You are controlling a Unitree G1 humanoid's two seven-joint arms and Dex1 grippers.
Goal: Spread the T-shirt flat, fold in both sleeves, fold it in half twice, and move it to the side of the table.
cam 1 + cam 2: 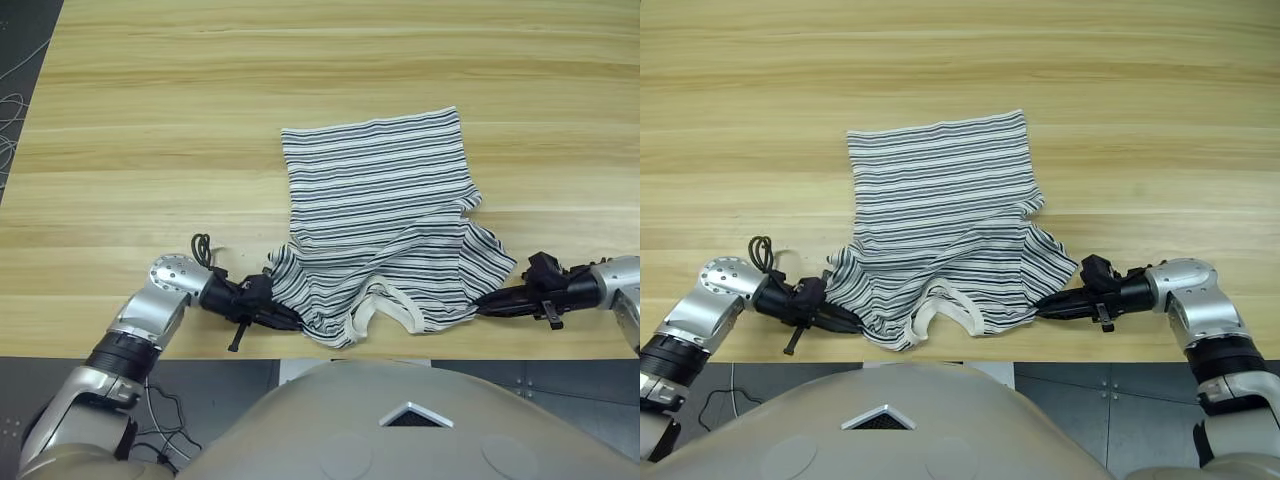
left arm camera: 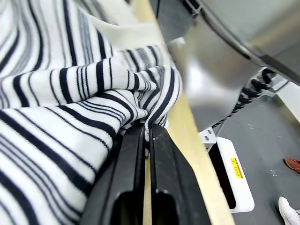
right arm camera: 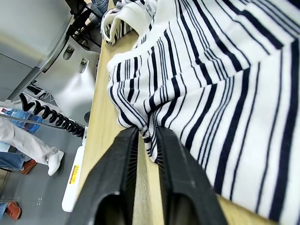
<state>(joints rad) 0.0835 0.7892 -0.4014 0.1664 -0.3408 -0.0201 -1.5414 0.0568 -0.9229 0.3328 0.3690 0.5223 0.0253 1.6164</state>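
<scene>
The striped T-shirt (image 1: 385, 220) lies bunched at the table's (image 1: 150, 150) near edge, with the left gripper (image 1: 295, 322) and right gripper (image 1: 480, 305) each pinched on a near corner, so a hard pull could slip the thin cloth free.

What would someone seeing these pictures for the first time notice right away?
A striped T-shirt lies rumpled on the wooden table, its white collar at the near edge. The left gripper and the right gripper each pinch a bunched bit of its near end, one on each side.
</scene>
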